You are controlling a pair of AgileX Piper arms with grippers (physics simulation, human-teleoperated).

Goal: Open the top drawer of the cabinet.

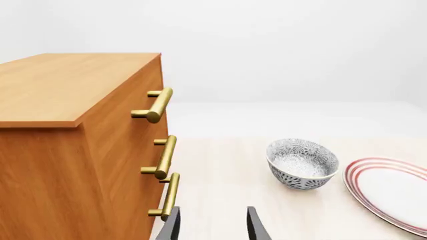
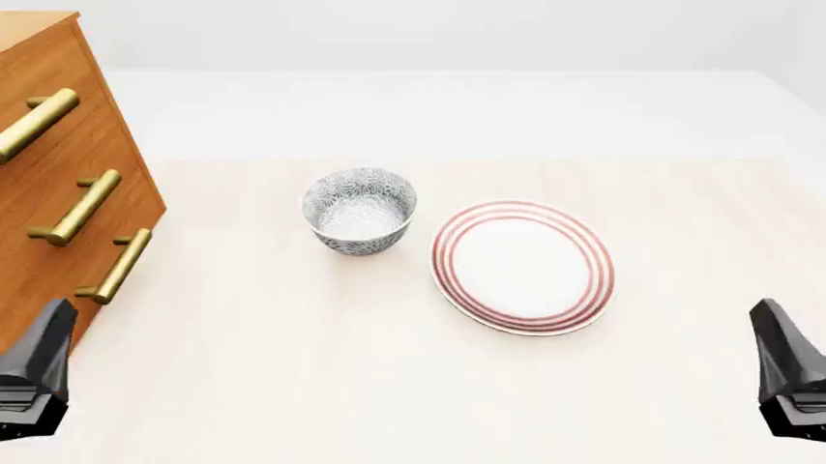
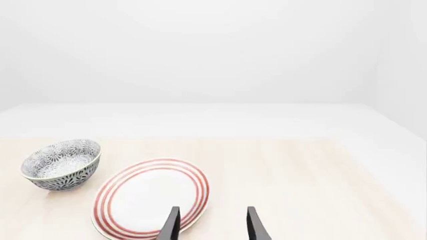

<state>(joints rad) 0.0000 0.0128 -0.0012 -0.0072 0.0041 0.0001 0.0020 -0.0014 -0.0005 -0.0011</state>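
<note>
Drawer work has not begun: the top drawer [image 1: 143, 92] of the tall orange-brown wooden cabinet [image 2: 52, 184] sits flush and closed at the table's left edge, its brass bar handle [image 1: 155, 105] above two matching ones. The left gripper [image 1: 212, 225] hangs low near the cabinet's base, fingers spread and empty, well below that top handle. The right gripper [image 3: 210, 225] is likewise spread, off to the right of the red-ringed white plate [image 2: 521, 265]. A patterned grey-and-white bowl [image 2: 359, 209] stands beside the plate. The likeliest slip, I judge, is closing on the lowest handle, nearest the fingers, or glancing off the round bar.
</note>
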